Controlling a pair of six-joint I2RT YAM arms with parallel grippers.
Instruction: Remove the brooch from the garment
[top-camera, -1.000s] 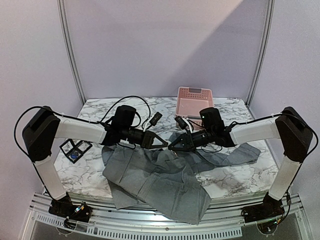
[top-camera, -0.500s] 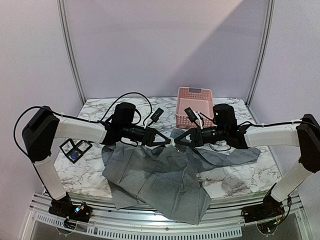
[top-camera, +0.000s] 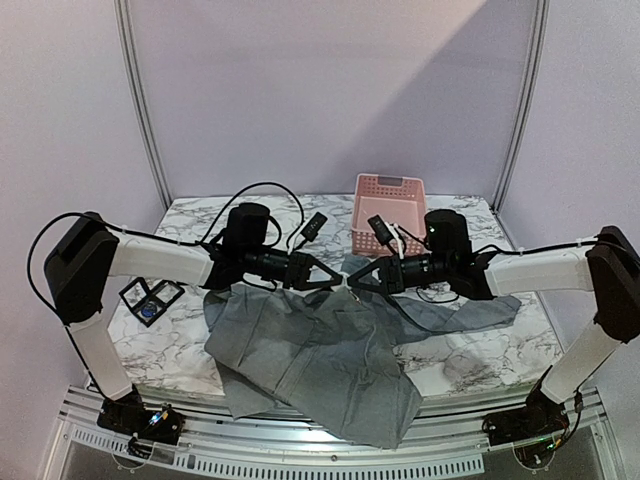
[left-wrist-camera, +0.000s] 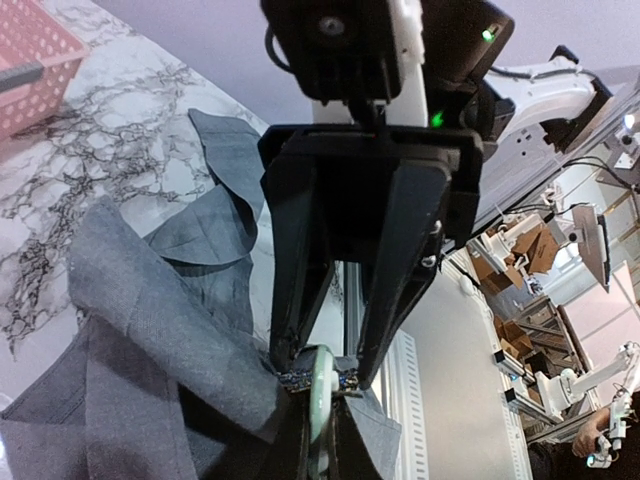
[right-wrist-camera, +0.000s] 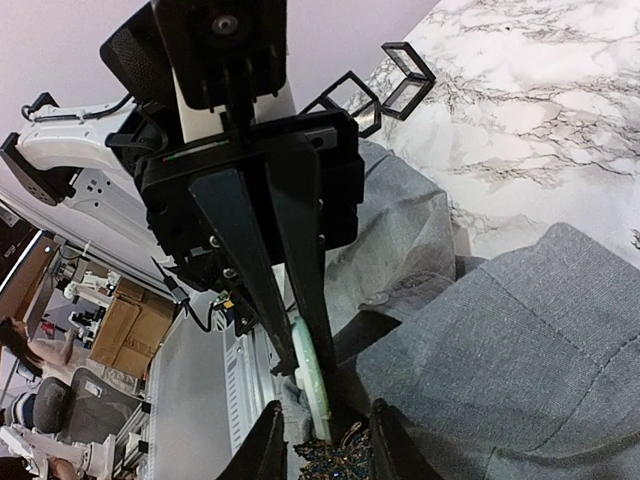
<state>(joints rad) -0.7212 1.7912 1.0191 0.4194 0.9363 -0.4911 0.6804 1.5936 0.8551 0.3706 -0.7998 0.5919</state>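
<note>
The brooch, a pale green disc with glittery beading, is sitting edge-on between the pinched-together tips of my left gripper, along with a lifted fold of the grey garment. My right gripper is facing it tip to tip, jaws partly apart either side of the brooch; I cannot tell whether they are squeezing it. The rest of the garment is lying below both grippers on the marble table. A pink basket is standing just beyond the right gripper.

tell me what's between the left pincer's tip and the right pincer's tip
The brooch, a pale green disc with glittery beading, at a bunched fold of the grey garment. Both wrist views show it between the left pincer and right pincer.
</note>
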